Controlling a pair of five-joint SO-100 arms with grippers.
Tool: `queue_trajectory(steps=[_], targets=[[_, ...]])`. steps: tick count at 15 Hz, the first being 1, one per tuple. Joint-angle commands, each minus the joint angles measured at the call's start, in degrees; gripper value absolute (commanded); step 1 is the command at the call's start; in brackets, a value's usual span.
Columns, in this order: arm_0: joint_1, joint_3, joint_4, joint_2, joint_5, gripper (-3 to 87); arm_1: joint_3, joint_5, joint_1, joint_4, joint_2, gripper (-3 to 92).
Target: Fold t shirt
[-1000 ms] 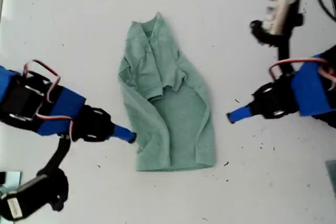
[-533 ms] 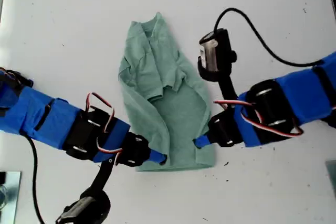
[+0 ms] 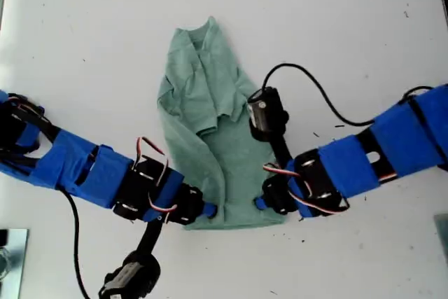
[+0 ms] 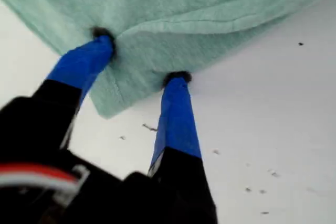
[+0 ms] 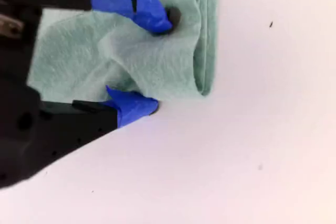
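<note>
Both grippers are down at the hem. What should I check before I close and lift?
1. My first gripper is open, with its fingers astride a hem corner of the t shirt: ok.
2. My second gripper is open, with bunched cloth between its fingers: ok.
3. In the exterior view, an arm is at each bottom corner of the shirt: ok.
4. How many cloth layers each gripper would catch: cannot tell.
5. Shirt lying flat: not ok, it is rumpled and partly folded over.

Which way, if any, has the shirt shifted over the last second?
No. The shirt lies where it was, at the same gap from the dark speck on the table.
</note>
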Motion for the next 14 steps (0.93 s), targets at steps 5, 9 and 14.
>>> queue_trajectory(steps=[5, 9, 14], targets=[[2.29, -1.67, -5.19, 0.7, 1.58, -0.3, -3.52, 0.26, -4.13, -0.97, -3.52, 0.5], [6.59, -3.16, -5.36, 14.77, 4.31, -0.3, -22.06, -3.16, -5.45, 17.67, 7.03, 0.5], [9.67, -3.34, -5.54, 24.52, 3.34, -0.3, -22.68, -5.01, -7.91, 15.47, 16.7, 0.5]])
